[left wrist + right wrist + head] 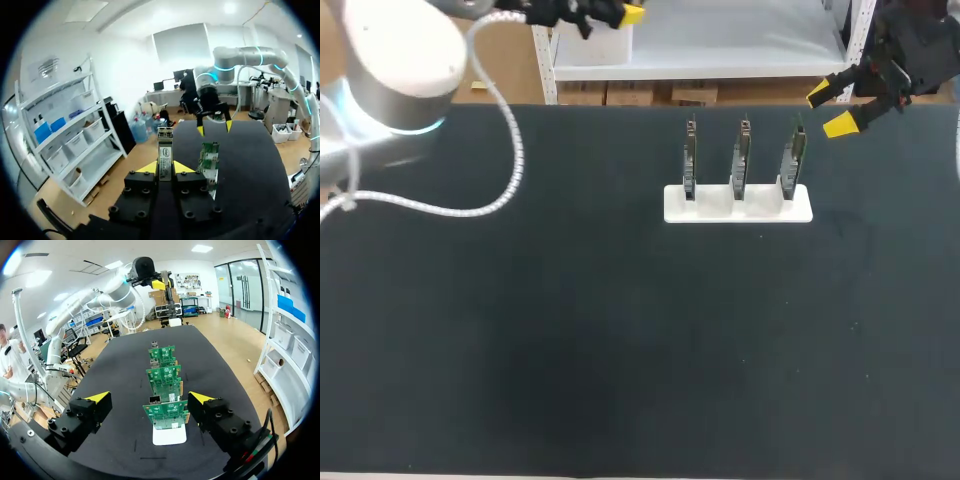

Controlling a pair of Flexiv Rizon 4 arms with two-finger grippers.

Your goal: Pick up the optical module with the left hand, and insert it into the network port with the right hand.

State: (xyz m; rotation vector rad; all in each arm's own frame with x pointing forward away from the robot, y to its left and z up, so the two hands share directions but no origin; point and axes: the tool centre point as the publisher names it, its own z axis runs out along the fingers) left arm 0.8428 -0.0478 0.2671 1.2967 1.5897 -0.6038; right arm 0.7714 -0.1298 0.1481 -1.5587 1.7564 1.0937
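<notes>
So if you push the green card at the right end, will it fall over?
Probably not: the green card stands upright in a slot of the white holder. It looks thin and stiff, so it likely won't flop. A hard push might tip or slide the whole holder, since nothing visibly fastens it down.

Legible print: "Intel" on the optical module (165,159) label; the rest too small.

A slim metal optical module (165,152) stands upright in the left gripper (165,168). Three green boards (742,160) with network ports (154,400) stand in a white holder (710,209).
</notes>
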